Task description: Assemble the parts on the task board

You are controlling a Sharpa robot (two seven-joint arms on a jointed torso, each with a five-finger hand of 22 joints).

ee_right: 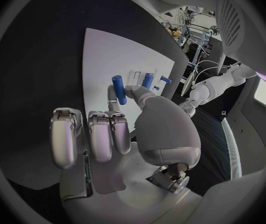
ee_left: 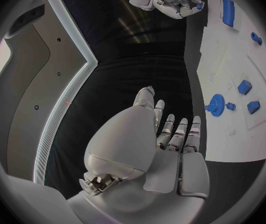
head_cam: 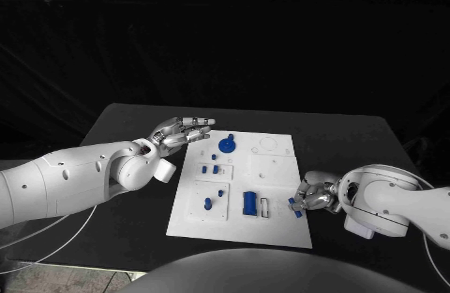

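You have the white task board (head_cam: 281, 231) lying in the middle of the head view, on the black table (head_cam: 122, 127). At its upper centre sits a blue gear (head_cam: 227, 144); below that, two small blue blocks (head_cam: 209, 169) stand side by side, and lower left are two blue pegs (head_cam: 214, 198). A larger blue block (head_cam: 250, 203) stands in the lower middle, beside a narrow slot (head_cam: 265, 206). At the board's right edge, in the lower right of the frame, your right hand (head_cam: 314, 194) pinches a blue cylinder (head_cam: 295, 206) between thumb and a finger, the other fingers curled in; the right wrist view shows the cylinder (ee_right: 118, 89) upright over the board. Your left hand (head_cam: 180, 132) hovers at the board's upper left corner, fingers extended and apart, holding nothing
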